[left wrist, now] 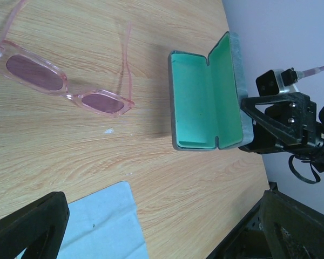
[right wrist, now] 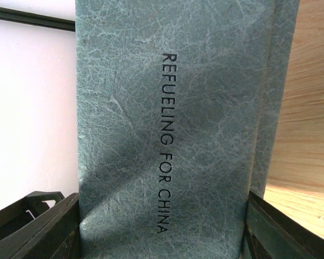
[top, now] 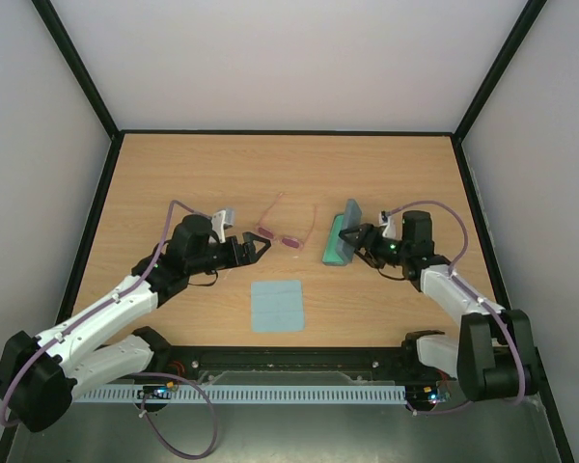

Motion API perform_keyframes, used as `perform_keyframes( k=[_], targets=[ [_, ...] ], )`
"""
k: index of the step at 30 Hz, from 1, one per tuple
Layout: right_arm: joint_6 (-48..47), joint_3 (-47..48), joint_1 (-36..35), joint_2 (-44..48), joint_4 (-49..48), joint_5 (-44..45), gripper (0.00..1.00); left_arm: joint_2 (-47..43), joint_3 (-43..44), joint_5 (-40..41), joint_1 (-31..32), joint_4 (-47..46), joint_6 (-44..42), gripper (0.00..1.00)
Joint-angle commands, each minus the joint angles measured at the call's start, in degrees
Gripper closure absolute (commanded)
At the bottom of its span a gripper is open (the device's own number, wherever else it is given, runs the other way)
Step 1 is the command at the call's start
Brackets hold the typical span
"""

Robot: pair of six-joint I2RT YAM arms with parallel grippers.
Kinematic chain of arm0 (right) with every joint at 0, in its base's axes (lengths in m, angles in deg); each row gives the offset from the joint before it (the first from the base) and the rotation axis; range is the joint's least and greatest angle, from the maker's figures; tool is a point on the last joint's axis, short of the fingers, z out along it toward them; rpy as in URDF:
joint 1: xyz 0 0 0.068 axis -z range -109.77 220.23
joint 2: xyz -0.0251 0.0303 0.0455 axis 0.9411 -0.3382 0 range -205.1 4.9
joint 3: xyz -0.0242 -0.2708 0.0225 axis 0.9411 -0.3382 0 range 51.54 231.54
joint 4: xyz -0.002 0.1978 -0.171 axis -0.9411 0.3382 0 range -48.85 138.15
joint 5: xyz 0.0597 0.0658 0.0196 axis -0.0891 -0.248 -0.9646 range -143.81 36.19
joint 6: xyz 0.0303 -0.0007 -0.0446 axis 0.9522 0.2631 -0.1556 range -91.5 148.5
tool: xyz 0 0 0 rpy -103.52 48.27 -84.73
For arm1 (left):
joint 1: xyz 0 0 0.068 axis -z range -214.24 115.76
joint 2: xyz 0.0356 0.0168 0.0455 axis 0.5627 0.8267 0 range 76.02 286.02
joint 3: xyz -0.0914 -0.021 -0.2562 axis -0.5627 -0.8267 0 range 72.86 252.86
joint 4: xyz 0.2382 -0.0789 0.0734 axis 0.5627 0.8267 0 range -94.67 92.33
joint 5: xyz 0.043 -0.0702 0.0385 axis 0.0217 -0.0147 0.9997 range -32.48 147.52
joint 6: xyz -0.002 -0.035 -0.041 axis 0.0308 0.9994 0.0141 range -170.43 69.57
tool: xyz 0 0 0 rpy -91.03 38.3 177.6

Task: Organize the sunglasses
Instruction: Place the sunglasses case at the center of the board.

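The pink sunglasses lie on the table with arms unfolded, lenses toward the front; in the left wrist view they are at the upper left. My left gripper is open and empty, just left of them and well above the table; its fingertips frame the bottom of its own view. The blue-grey case stands open, its green lining facing the sunglasses. My right gripper is shut on the raised lid, whose textured outside fills the right wrist view between the fingers.
A light blue square cloth lies flat near the front middle, also in the left wrist view. Black frame rails run along the table's edges, and white walls enclose the back and sides.
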Motion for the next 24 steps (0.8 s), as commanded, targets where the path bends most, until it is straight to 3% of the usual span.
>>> perform_keyframes(
  k=[1, 15, 24],
  targets=[
    [-0.89, -0.41, 0.55, -2.66, -7.07, 0.19, 0.7, -0.89, -0.28, -0.83, -0.27, -0.2, -0.07, 0.01],
    [-4.31, -1.36, 1.21, -10.35, -10.36, -0.44, 0.65, -0.29, -0.49, -0.75, -0.31, -0.69, 0.03, 0.0],
    [-7.67, -2.14, 1.31, -11.58, -6.63, 1.03, 0.38, 0.29, -0.62, -0.74, -0.26, -1.03, 0.19, 0.01]
  ],
)
